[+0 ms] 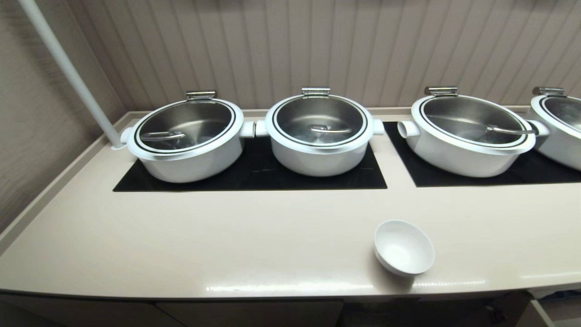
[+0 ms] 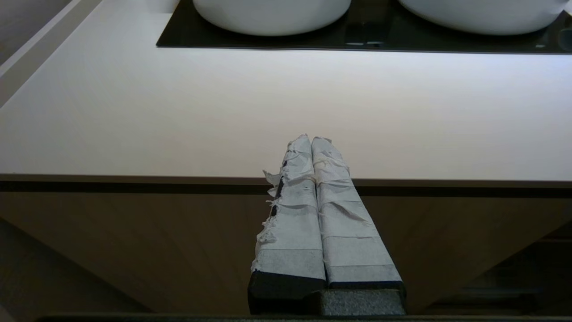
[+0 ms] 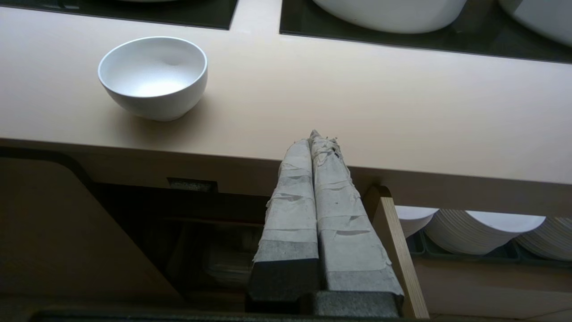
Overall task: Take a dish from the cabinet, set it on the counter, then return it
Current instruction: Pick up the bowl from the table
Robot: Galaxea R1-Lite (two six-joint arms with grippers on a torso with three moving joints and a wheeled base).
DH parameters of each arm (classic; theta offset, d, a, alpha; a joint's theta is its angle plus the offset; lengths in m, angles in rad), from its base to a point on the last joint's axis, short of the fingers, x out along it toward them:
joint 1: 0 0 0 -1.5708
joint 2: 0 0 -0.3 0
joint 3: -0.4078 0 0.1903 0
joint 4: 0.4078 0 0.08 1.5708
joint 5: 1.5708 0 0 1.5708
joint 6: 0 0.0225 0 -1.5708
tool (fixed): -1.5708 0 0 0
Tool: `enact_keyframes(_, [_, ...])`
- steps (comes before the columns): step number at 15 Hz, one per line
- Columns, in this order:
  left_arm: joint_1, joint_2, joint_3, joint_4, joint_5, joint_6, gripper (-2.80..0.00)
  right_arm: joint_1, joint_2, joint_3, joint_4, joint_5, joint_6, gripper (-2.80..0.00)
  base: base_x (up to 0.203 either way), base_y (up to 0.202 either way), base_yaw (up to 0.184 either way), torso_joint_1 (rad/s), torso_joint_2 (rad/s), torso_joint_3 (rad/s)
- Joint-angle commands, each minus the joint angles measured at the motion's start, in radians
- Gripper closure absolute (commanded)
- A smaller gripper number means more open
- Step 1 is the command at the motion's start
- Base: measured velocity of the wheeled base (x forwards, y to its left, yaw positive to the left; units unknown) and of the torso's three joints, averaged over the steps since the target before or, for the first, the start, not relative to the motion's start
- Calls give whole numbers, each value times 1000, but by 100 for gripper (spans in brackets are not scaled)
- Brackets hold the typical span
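Out of the cabinet (image 3: 147, 223) and set down: white ceramic bowl (image 1: 403, 247) upright on the counter (image 1: 181, 236), near its front edge, just in front of the black inset panels (image 1: 254, 175). Below that edge, right gripper (image 3: 318, 138) pressed together on nothing, left gripper (image 2: 311, 141) likewise together and empty. Cabinet door open under the bowl. Left to do: regrasp and return

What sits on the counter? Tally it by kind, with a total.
Big white pots with glass lids: 4 (the rightmost cut off by the frame edge)
Small white bowl: 1
White pole at the left rear corner: 1
Total: 6
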Motion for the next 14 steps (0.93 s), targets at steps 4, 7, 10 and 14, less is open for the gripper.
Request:
enact_keyframes(4, [0,0,0,1,1,-1,0,1,2,-7,-35,3,13,0,0,0,0,0,0,0])
enact_keyframes(7, [0,0,0,-1,1,-1,0,1,2,-63,-14,15,14,0,0,0,0,0,0,0])
enact_keyframes(10, [0,0,2,-1,1,-1,0,1,30,-128,1,20,14,0,0,0,0,0,0,0])
enact_keyframes(14, [0,0,1,0,1,-1,0,2,133,-216,-13,20,14,0,0,0,0,0,0,0])
